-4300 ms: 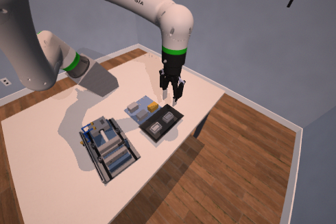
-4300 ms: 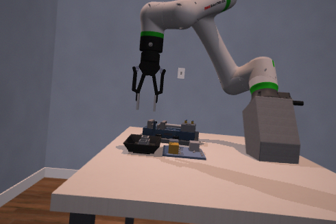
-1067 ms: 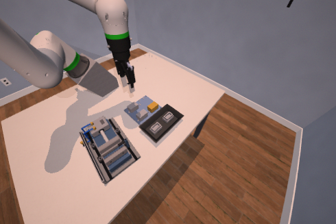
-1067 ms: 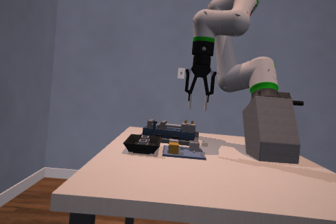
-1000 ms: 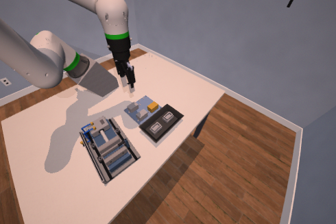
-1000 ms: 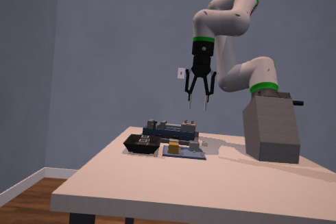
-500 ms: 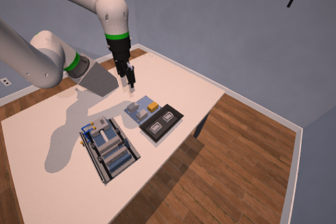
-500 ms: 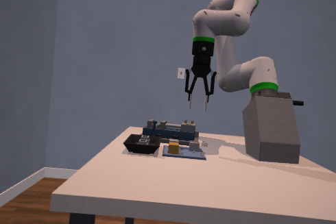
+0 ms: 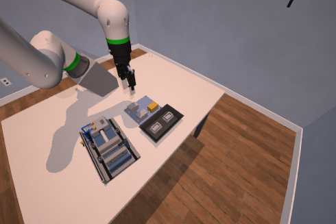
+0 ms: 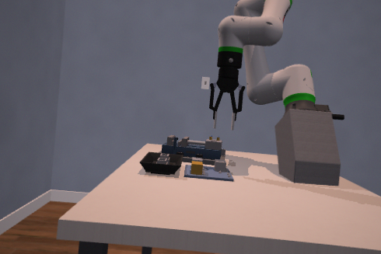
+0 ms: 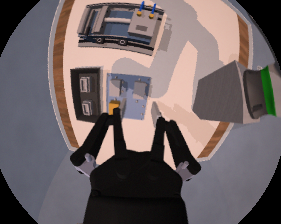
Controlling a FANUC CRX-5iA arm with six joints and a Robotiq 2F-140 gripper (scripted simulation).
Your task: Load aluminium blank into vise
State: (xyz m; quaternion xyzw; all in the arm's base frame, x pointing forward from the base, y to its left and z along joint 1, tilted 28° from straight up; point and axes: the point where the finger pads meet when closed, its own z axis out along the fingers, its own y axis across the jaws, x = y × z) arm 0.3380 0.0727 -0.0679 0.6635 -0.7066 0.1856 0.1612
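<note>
My gripper hangs high above the table, over the far end of the blue infeed plate. Its fingers stand partly open with nothing between them, as the exterior view and the wrist view show. On the plate lie two grey aluminium blanks and one brass blank. The black outfeed tray holds two finished parts, pocket up. The vise stands open nearer the front, its gap showing the low bars with nothing in it.
The grey robot pedestal stands at the back of the table, behind the plate. The table's front edge runs just past the tray and the vise. The arm's shadow falls left of the vise.
</note>
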